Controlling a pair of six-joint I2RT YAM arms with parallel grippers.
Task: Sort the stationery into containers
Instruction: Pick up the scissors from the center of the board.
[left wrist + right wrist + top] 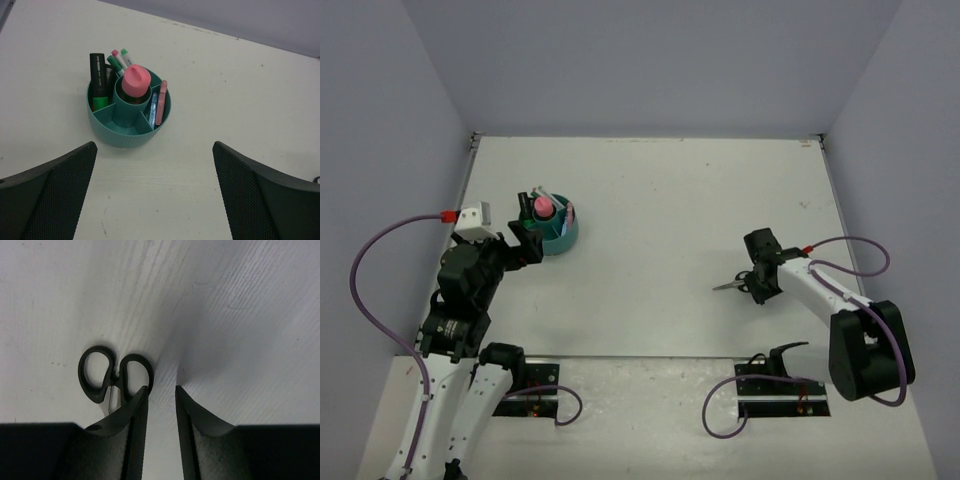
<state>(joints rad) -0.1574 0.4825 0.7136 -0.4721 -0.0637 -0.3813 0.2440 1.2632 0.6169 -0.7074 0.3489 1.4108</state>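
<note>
The round teal organiser (558, 236) (125, 136) stands at the left of the table. It holds a pink-capped tube (136, 81) in the centre, a dark highlighter (100, 75), pens (119, 60), and pink (160, 102) and blue (153, 109) clips. My left gripper (525, 240) (154, 150) hovers just short of it, open wide and empty. Black-handled scissors (732, 285) (117, 377) lie flat on the right side of the table. My right gripper (760, 283) (161, 388) is low over the table beside their handles. Its jaws stand a narrow gap apart with only bare table between them, and the left finger (135, 415) overlaps one handle ring.
The white table (670, 200) is walled by grey panels at the back and sides. Purple cables loop from both arms near the front edge. The right arm's base (865, 350) stands at the front right.
</note>
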